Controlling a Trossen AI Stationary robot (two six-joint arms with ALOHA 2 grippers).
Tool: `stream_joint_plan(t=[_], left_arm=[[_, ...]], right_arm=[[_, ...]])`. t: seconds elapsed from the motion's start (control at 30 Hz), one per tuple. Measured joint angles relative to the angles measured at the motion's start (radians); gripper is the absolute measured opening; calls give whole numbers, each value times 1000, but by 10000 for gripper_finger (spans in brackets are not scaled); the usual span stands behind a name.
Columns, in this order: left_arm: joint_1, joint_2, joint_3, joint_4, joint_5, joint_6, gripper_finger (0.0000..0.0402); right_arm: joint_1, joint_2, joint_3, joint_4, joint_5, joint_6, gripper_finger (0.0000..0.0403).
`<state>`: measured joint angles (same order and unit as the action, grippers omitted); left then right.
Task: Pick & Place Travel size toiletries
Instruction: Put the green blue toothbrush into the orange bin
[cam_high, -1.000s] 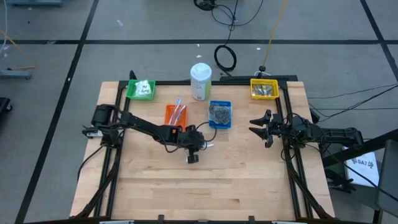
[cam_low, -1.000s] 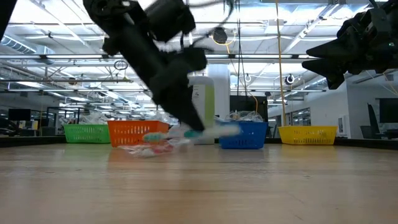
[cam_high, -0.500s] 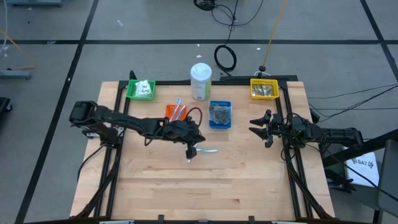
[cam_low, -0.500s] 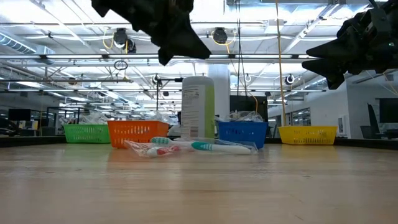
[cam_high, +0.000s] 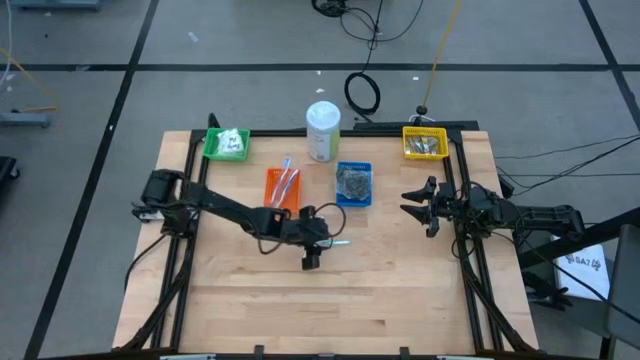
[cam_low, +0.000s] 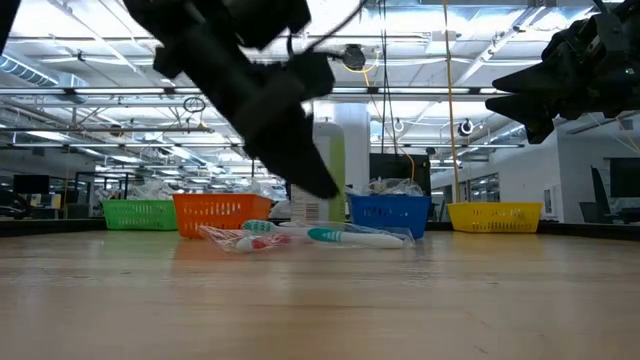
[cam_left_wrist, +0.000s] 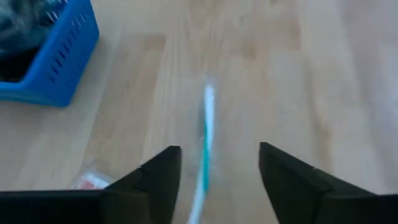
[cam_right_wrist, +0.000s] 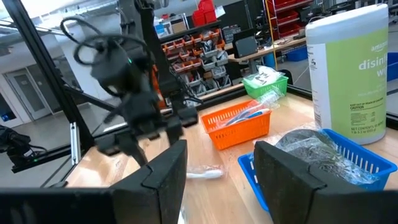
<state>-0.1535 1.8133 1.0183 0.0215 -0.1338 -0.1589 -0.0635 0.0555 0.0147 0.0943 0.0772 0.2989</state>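
Observation:
A teal-handled toothbrush in a clear sachet (cam_high: 340, 241) (cam_low: 355, 237) lies flat on the table mid-way between the edges. My left gripper (cam_high: 322, 242) (cam_left_wrist: 217, 152) hangs low over its near end, open, one finger on either side of the handle (cam_left_wrist: 204, 143) without touching it. A second sachet with a red toothbrush (cam_low: 240, 240) (cam_left_wrist: 93, 180) lies beside it toward the left. My right gripper (cam_high: 408, 205) (cam_right_wrist: 217, 149) waits open above the table's right side.
At the back stand a green tray (cam_high: 227, 144), an orange tray (cam_high: 282, 185) with sachets, a blue tray (cam_high: 353, 184) with dark puffs, a yellow tray (cam_high: 424, 143) and a tall white bottle (cam_high: 322, 130). Bare wood spreads toward the near edge.
My left gripper has let go of the teal toothbrush, gone up away from the table, then come back down over it. The toothbrush, up off the table at the gripper a second ago, now lies flat on the wood.

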Motion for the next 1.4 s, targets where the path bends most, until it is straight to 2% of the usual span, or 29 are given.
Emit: stream_joint_plan(t=[0.17, 0.37, 0.47, 0.6, 0.97, 1.03, 1.17, 1.4], left_arm=[[17, 94, 0, 7, 29, 57, 258], [38, 151, 4, 18, 46, 56, 263], [45, 158, 4, 21, 61, 55, 244], [48, 155, 3, 15, 100, 53, 197], [48, 142, 1, 8, 125, 52, 19], [53, 129, 0, 15, 158, 51, 12], [52, 65, -4, 44, 215, 22, 28], [52, -123, -2, 85, 201, 17, 9]], right_arm=[[0, 0, 0, 0, 0, 0, 174], [0, 0, 0, 0, 0, 0, 177], [0, 0, 0, 0, 0, 0, 175], [0, 0, 0, 0, 0, 0, 174], [0, 0, 0, 0, 0, 0, 174], [0, 0, 0, 0, 0, 0, 174], [0, 0, 0, 0, 0, 0, 177], [0, 0, 0, 0, 0, 0, 174]])
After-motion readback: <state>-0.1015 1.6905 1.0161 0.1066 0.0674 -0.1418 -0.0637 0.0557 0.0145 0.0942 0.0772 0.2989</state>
